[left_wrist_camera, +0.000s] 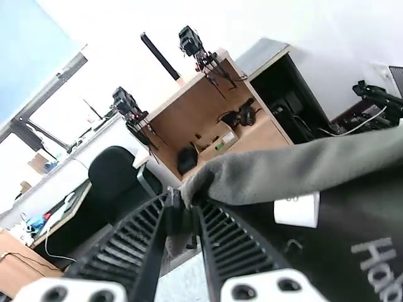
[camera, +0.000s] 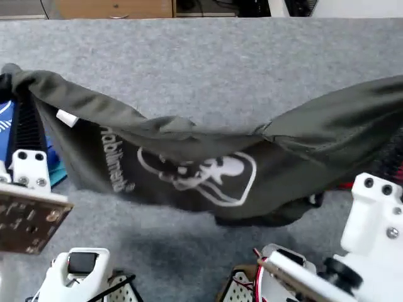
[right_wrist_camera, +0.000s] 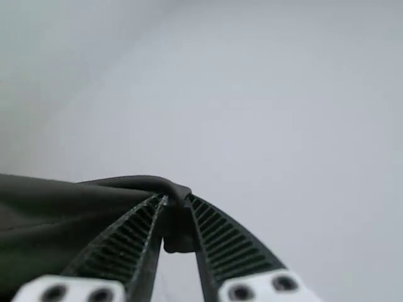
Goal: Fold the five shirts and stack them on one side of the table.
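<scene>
Shirt [camera: 302, 157] of dark olive cloth hangs across the middle of the high view, lifted over the grey table [camera: 208, 56]. The left gripper [left_wrist_camera: 182, 211] is clenched on one corner and the right gripper [right_wrist_camera: 176, 211] on the other. To fold well, I think both should lower evenly, with the cloth taut.

This looks like a robotics lab set up in an office room. In the high view, a work table [camera: 220, 56] covered in grey felt has a wooden cabinet [camera: 113, 7] behind it at about 11 o'clock. A bare circuit board [camera: 28, 220] sits at 8 o'clock. The left wrist view shows a wooden desk [left_wrist_camera: 217, 119] carrying small robot arms [left_wrist_camera: 192, 44], a black office chair [left_wrist_camera: 116, 176] beside it, loose cables [left_wrist_camera: 352, 129] and white walls.
</scene>
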Controlling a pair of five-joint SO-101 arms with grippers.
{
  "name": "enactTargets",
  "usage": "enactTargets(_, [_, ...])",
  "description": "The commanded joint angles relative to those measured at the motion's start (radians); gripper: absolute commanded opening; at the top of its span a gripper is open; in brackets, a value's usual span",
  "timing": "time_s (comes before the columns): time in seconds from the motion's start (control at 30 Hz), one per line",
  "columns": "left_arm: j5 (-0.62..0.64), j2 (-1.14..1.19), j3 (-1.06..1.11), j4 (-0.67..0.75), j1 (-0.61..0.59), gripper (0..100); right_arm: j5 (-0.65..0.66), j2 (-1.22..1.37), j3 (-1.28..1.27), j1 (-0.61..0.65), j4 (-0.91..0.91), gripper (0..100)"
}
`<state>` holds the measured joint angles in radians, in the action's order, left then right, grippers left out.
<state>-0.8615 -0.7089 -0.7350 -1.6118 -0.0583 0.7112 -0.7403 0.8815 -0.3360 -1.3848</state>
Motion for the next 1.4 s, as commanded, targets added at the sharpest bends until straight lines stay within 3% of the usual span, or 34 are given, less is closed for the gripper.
enactTargets(0.0, [0.012, 0.019, 0.037, -0.038, 0.005, 2, 0.011, 0.038, 0.008, -0.018, -0.041, 0.2])
enactTargets(0.17, [0.009, 0.018, 0.324, -0.063, 0.005, 2, 0.008, 0.147, -0.054, 0.008, -0.078, 0.2])
enactTargets(0.27, [0.009, 0.018, 0.499, 0.009, 0.005, 2, 0.012, 0.202, -0.179, 0.067, -0.084, 0.2])
enactTargets(0.5, [0.009, 0.019, 0.919, 0.408, 0.005, 2, 0.003, 0.271, -0.545, 0.202, 0.025, 0.2])
enactTargets(0.8, [0.0, 0.05, 1.37, 1.017, 0.006, 2, 0.008, 0.283, -1.006, 0.223, 0.585, 0.2])
enactTargets(1.03, [-0.044, 0.3, 1.303, 1.295, -0.02, 2, 0.011, 0.334, -1.125, 0.223, 0.945, 0.2])
enactTargets(1.37, [-0.046, 0.704, 0.809, 1.31, -0.043, 2, 0.103, 0.638, -0.868, 0.223, 1.105, 0.2])
